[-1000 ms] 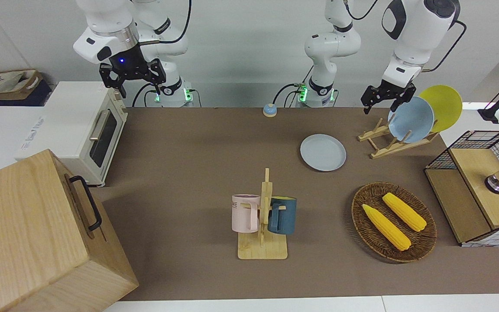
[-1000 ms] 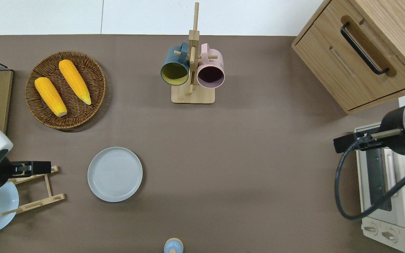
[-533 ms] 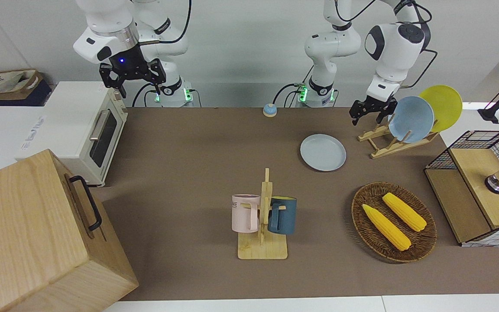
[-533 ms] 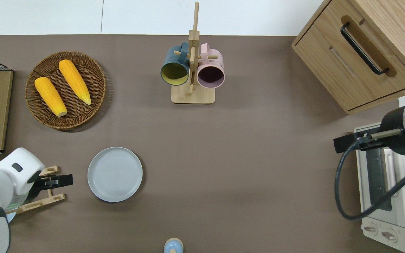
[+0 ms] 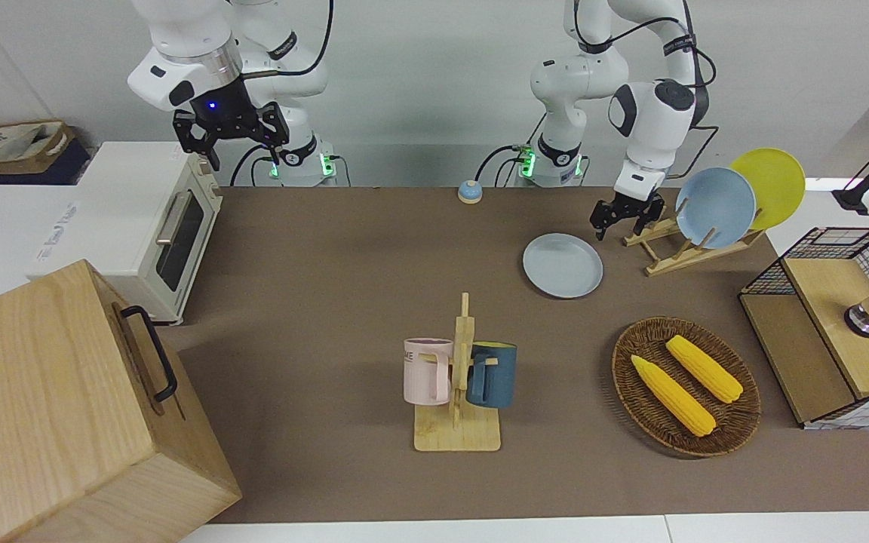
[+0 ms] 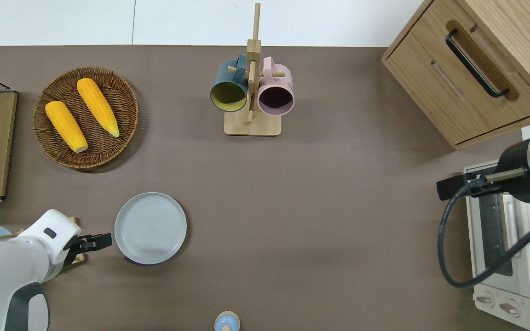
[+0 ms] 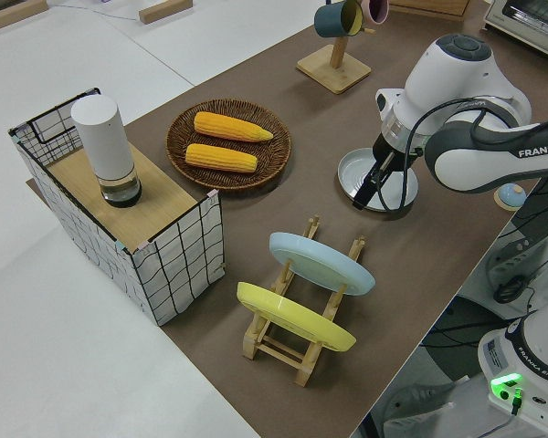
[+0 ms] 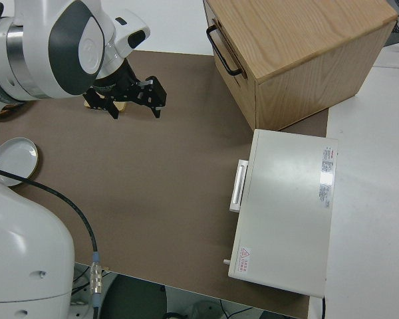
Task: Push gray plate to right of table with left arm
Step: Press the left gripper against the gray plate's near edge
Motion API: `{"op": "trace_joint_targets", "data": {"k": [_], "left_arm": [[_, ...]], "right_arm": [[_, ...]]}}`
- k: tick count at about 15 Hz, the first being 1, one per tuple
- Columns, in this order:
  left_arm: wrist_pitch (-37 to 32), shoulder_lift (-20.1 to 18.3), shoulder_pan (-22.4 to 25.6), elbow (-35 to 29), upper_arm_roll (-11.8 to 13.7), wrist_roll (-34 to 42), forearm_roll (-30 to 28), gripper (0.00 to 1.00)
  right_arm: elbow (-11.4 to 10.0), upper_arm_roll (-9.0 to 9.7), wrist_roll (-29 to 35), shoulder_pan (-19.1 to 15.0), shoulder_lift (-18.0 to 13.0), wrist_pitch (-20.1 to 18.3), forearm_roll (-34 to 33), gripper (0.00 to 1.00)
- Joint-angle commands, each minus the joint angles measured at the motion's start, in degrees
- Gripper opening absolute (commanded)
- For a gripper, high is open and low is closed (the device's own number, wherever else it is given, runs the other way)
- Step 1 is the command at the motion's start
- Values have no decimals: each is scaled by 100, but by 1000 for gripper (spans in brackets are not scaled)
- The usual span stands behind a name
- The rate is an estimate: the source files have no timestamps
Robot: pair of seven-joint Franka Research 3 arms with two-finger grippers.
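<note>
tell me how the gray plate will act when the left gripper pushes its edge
The gray plate lies flat on the table, so it should slide rather than tip. Being round, it may spin away if the left gripper pushes off-centre.

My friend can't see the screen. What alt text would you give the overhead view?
Seen from above, the left gripper sits low beside the gray plate on the brown table, at the plate's edge toward the left arm's end. A basket of two corn cobs lies farther from the robots.

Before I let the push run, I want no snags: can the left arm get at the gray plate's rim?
Probably yes: the left gripper sits beside the gray plate, rack-side, with nothing between them.
</note>
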Motion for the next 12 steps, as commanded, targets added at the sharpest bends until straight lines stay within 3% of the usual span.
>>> {"op": "trace_joint_targets", "data": {"k": [1,4,6,7,8,9,10,12], "left_arm": [[880,534,-333,-239,26,-455,-83,991],[1427,921,-456,-345,26,-587,-83,985],[1647,1106,-492,-354,26,-605,-83,923],[1691,1151,-492,-354,34,-605,-83,676],[1692,1160,-492,-354,35,-623,-83,265],[1640,1151,-492,-345,35,-788,-83,193],[1639,1142,-492,-345,35,-947,-83,219],[1630,1142,-501,-345,26,-948,-74,88]], "right_arm": [[50,96,74,-113,-17,-89,33,983],[50,87,74,-113,-17,-89,25,983],[50,96,74,-113,-17,-89,25,983],[50,96,74,-113,-17,-89,33,983],[50,96,74,-113,-17,-89,33,983],[50,96,74,-113,-17,-89,25,983],[50,87,74,-113,-17,-89,25,983],[50,87,74,-113,-17,-89,25,983]]}}
